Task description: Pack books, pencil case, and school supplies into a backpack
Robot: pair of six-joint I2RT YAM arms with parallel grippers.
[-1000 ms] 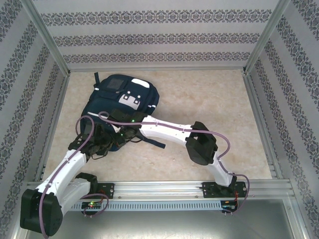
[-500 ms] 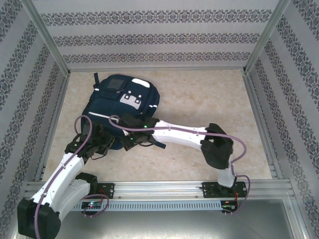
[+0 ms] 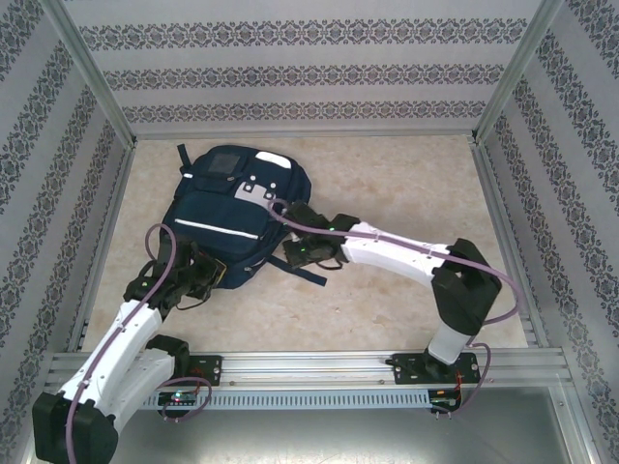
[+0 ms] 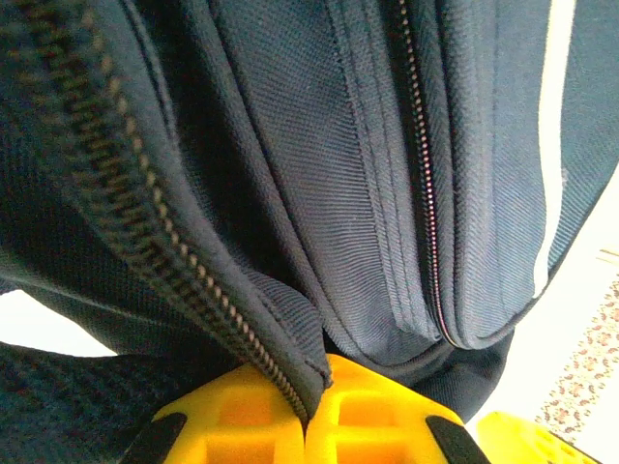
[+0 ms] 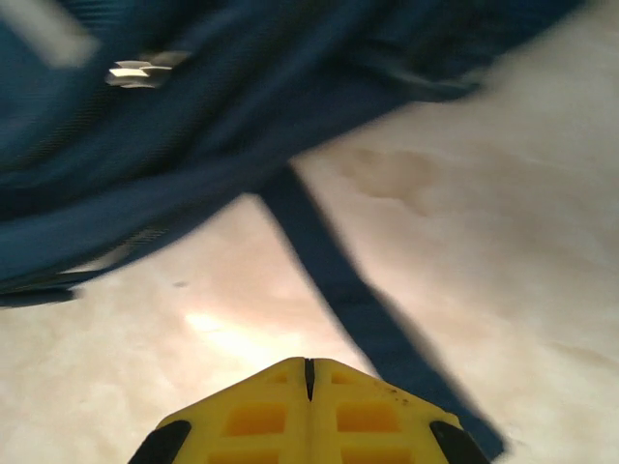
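Observation:
The navy backpack (image 3: 232,205) with a white stripe lies flat at the left-centre of the table. My left gripper (image 3: 213,275) is at its near edge. In the left wrist view its yellow fingers (image 4: 242,411) are shut on the backpack's zipper edge (image 4: 290,358), pinching a fold of navy fabric. My right gripper (image 3: 290,258) hovers by the backpack's near right corner, just off the fabric. Its fingers (image 5: 377,401) are shut with nothing between them, above the table beside a loose navy strap (image 5: 360,307). The books, pencil case and school supplies are out of view.
Beige marbled tabletop (image 3: 406,193) stretches to the right of the backpack. Patterned walls with metal frame rails (image 3: 498,208) enclose the table on three sides. A strap (image 3: 308,274) trails off the backpack toward the near side.
My right arm has swung right and back, off the backpack's near part, uncovering its front and white stripe. The left gripper has kept its pinch and barely moved.

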